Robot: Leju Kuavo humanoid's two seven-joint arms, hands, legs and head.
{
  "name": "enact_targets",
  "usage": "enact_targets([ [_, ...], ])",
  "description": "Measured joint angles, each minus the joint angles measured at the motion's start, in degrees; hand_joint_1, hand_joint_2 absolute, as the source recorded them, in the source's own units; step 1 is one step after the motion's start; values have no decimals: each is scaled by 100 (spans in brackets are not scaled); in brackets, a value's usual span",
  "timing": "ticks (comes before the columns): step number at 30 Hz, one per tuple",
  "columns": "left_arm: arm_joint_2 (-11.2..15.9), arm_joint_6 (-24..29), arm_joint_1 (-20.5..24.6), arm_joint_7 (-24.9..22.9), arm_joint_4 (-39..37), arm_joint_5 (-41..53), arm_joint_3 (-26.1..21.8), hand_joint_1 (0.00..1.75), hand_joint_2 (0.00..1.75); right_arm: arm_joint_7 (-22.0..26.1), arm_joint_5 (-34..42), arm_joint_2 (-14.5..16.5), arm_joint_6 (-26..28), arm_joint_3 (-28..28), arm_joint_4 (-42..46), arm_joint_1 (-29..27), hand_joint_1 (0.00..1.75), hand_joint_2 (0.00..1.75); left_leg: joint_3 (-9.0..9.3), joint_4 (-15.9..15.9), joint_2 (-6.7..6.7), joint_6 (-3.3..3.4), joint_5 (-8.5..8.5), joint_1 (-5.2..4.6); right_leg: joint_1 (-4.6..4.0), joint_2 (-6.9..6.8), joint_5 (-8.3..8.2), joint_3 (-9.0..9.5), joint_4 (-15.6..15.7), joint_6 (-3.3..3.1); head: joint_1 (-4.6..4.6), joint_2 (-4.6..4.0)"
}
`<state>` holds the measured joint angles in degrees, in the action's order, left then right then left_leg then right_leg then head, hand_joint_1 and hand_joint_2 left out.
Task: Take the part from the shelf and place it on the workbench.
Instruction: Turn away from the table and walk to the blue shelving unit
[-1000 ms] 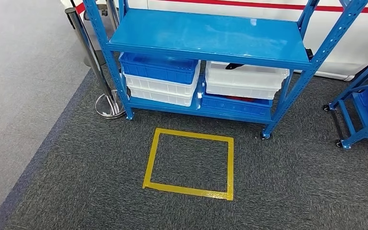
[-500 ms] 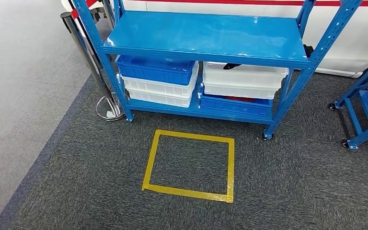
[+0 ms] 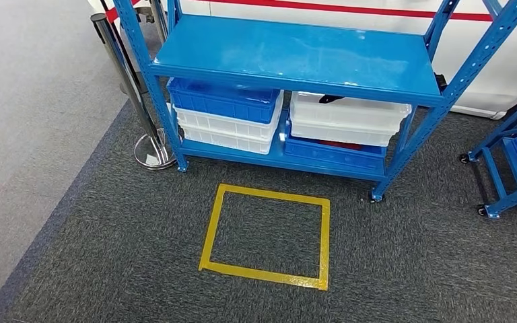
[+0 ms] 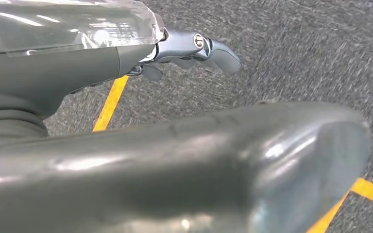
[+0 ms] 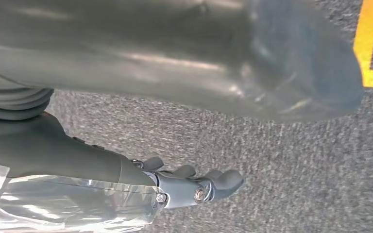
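**Approaching the shelf, both hands hanging empty**

Straight ahead, in the upper half of the head view, stands a blue metal shelf rack [image 3: 296, 54]. Its lower tier holds stacked blue and white plastic bins [image 3: 225, 118] at left and a white plastic bin [image 3: 347, 118] at right, where a small dark part [image 3: 330, 99] peeks over the rim. A yellow tape square [image 3: 266, 235] marks the grey carpet at centre. The left hand [image 4: 194, 46] and right hand [image 5: 199, 187] hang over the carpet, fingers loosely curled, holding nothing. Best, I judge, to stand within the yellow tape square facing the blue metal shelf rack, then crouch and reach under the upper shelf without hitting its edge.
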<state>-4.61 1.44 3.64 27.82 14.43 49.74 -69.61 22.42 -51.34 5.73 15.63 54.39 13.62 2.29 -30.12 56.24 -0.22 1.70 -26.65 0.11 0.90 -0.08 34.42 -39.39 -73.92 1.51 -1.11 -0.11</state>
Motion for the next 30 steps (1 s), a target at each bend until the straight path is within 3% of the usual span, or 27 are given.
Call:
enact_targets([
  [1, -1, 3, -5, -18, -6, 4, -5, 0, 0, -40, -8, 0, 0, 19, -1, -12, 0, 0, 41, 1, -7, -5, -37, 2, 7, 0, -80, -90, -80, 15, 1, 0],
  [2, -4, 5, -12, -31, -14, 8, -10, 0, 0, -77, -15, 0, 0, 33, -1, -24, 0, 0, 97, 5, -15, -18, -81, 7, 17, -1, -274, -67, 62, 27, 1, 0],
  [4, -13, 9, -21, -52, -33, 14, -15, 0, 0, -140, -28, 0, 1, 53, -4, -46, 0, 0, 213, 27, -24, -68, -195, 11, 40, -1, -753, 215, 776, 40, 4, 0],
  [5, -16, 10, -18, -58, -40, 15, -17, 0, 0, -165, -33, 1, 1, 61, -7, -50, 0, 0, 252, 49, -27, -102, -262, 3, 42, 2, -875, 361, 1103, 21, 4, 0],
  [7, -17, 12, -7, -67, -45, 19, -21, 0, 0, -206, -39, 4, -1, 78, -13, -55, 0, 0, 298, 64, -25, -169, -361, -15, 27, 7, -853, 498, 1380, -55, -1, 0],
  [10, -10, 14, 20, -77, -46, 42, -22, 0, 0, -260, -39, 17, -2, 91, -17, -61, 0, 0, 378, 91, -19, -265, -451, -4, 19, 8, -738, 600, 1425, -193, -15, 1],
  [12, -5, 12, 32, -81, -48, 60, -22, 0, 0, -282, -39, 28, -1, 101, -18, -66, 0, 0, 185, 542, -12, -327, -604, 13, 36, -2, -653, 735, 1460, -263, -31, 1],
  [14, -8, 9, 29, -83, -50, 67, -22, 0, 0, -291, -40, 28, 0, 124, -18, -66, 0, 0, -391, 1424, -8, -372, -835, 27, 30, -7, -533, 865, 1466, -300, -42, 0],
  [15, -9, 8, 19, -86, -51, 70, -22, 0, 0, -291, -42, 28, 0, 138, -17, -66, 0, 0, -692, 1784, -8, -380, -868, 32, 26, -2, -466, 939, 1466, -304, -42, 0],
  [16, -8, 7, 5, -89, -52, 73, -22, 0, 0, -290, -43, 28, 0, 151, -18, -68, 0, 0, -918, 1955, -8, -375, -770, 33, 22, 7, -391, 1028, 1468, -303, -42, 0],
  [17, -8, 6, -10, -92, -53, 76, -22, 0, 0, -288, -43, 30, 0, 163, -19, -74, 0, 0, -1023, 1876, -9, -356, -536, 29, 20, 15, -312, 1130, 1470, -298, -43, 0],
  [19, -2, 5, -35, -95, -54, 81, -23, 0, 0, -281, -44, 42, 0, 182, -20, -96, 0, 0, -976, 1210, -8, -268, 148, -2, 22, 25, -143, 1349, 1491, -282, -40, 0],
  [20, 4, 4, -44, -96, -54, 85, -23, 0, 0, -273, -43, 59, 0, 189, -26, -98, 0, 0, -897, 900, -3, -211, 371, -35, 17, 30, -69, 1437, 1511, -261, -29, 0],
  [21, 10, 3, -49, -97, -55, 90, -24, 0, 0, -266, -43, 74, 2, 194, -31, -98, 0, 0, -809, 654, 5, -148, 462, -65, 20, 34, -13, 1504, 1545, -230, -27, 0],
  [23, 16, -1, -44, -91, -58, 107, -25, 0, 0, -255, -42, 96, 6, 200, -41, -81, 0, 0, -671, 435, 16, -65, 336, -104, 16, 27, -4, 1605, 1608, -149, -22, 0],
  [24, 14, -4, -39, -84, -59, 115, -25, 0, 0, -254, -42, 97, 10, 202, -40, -75, 0, 0, -576, 319, 6, -36, 272, -95, 14, 18, -83, 1617, 1566, -103, -31, 1],
  [26, 4, -13, -51, -58, -60, 136, -25, 0, 0, -252, -40, 103, 17, 213, -39, -67, 0, 87, -320, 94, -10, 2, 203, -54, 10, 10, -330, 1429, 1113, -37, -20, 0],
  [27, -1, -16, -57, -44, -61, 151, -25, 0, 0, -251, -34, 107, 15, 220, -38, -63, 0, 87, -166, -13, -18, 14, 167, -32, 13, 12, -394, 1207, 754, -19, -13, 0],
  [28, -7, -19, -62, -28, -61, 166, -25, 0, 0, -247, -8, 111, -12, 231, -38, -65, 0, 87, -25, -100, -11, 24, 118, -20, 21, 13, -348, 941, 406, -11, -4, -1],
  [30, -15, -25, -57, -7, -62, 191, -25, 0, 0, -198, 150, 115, -186, 303, -39, -68, 0, 0, 209, -179, -4, 30, -15, -13, 25, 13, 22, 444, 14, 12, 1, -1],
])
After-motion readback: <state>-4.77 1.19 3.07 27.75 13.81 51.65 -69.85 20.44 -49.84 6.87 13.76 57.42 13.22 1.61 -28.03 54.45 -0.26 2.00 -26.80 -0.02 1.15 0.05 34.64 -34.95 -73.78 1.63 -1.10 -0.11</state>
